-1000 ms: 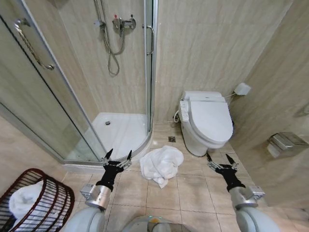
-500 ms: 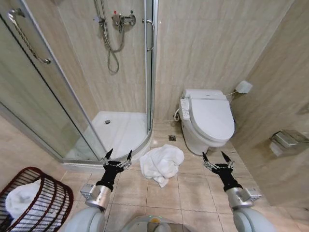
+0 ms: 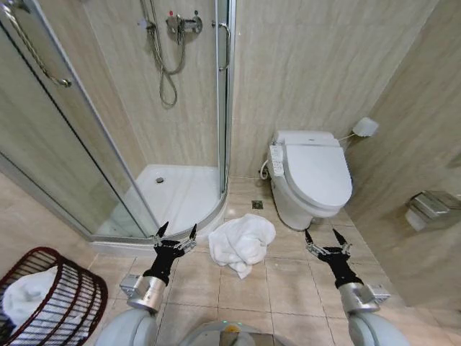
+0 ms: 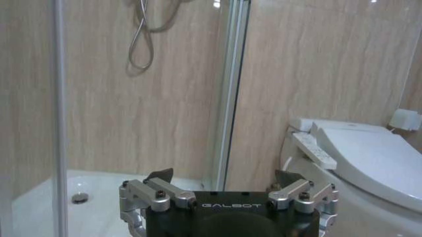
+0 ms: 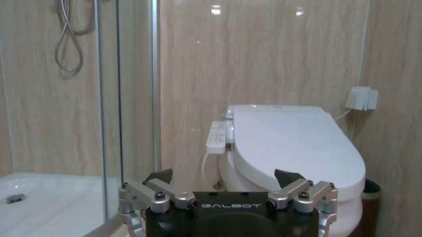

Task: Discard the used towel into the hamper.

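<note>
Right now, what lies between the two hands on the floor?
In the head view, the crumpled white towel lies on the tiles between the open left hand and open right hand, nearer the left.

Hamper [image 3: 61, 303]: lower left part cut by frame edge. White cloth inside [image 3: 29, 297]: partly hidden behind ribs. Wall holder [image 3: 432, 207]: cut at right edge.

You see a white towel [image 3: 241, 245] on beige floor tiles [image 3: 288, 288], and a dark reddish-brown ribbed hamper [image 3: 68, 303].
</note>
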